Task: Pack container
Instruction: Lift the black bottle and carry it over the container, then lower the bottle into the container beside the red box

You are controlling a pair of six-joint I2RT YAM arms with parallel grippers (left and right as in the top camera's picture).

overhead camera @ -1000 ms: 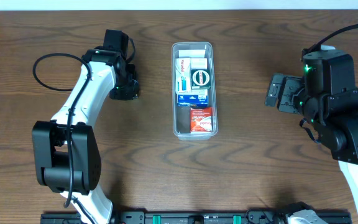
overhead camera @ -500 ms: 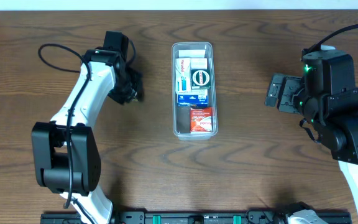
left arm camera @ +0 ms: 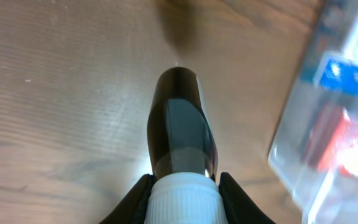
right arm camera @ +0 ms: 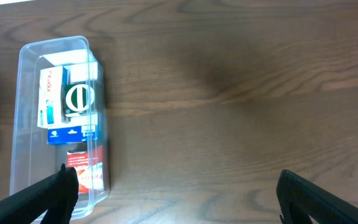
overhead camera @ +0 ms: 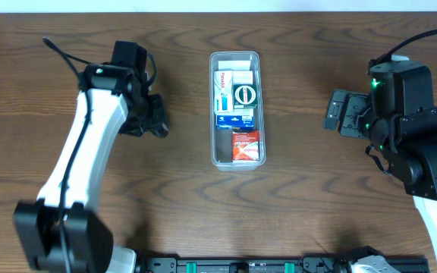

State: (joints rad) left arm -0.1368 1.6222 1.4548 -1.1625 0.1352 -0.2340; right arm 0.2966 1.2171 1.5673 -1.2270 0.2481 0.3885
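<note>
The container (overhead camera: 213,114) is a long clear tray at the table's middle, holding several small boxes: white and blue ones at the far end, a red one (overhead camera: 246,145) at the near end. It also shows in the right wrist view (right arm camera: 18,124) and, blurred, in the left wrist view (left arm camera: 303,155). My left gripper (overhead camera: 147,121) is left of the container and shut on a dark bottle (left arm camera: 180,124) with a white ribbed cap, held over bare wood. My right gripper (overhead camera: 338,112) is open and empty, well right of the container; its fingers (right arm camera: 179,193) spread wide.
The table is dark brown wood. A black cable (overhead camera: 55,47) loops behind the left arm at the far left. A black rail (overhead camera: 241,265) runs along the front edge.
My left arm has swung toward the front and a little left, carrying the bottle with it. The right arm and the container have not moved.
</note>
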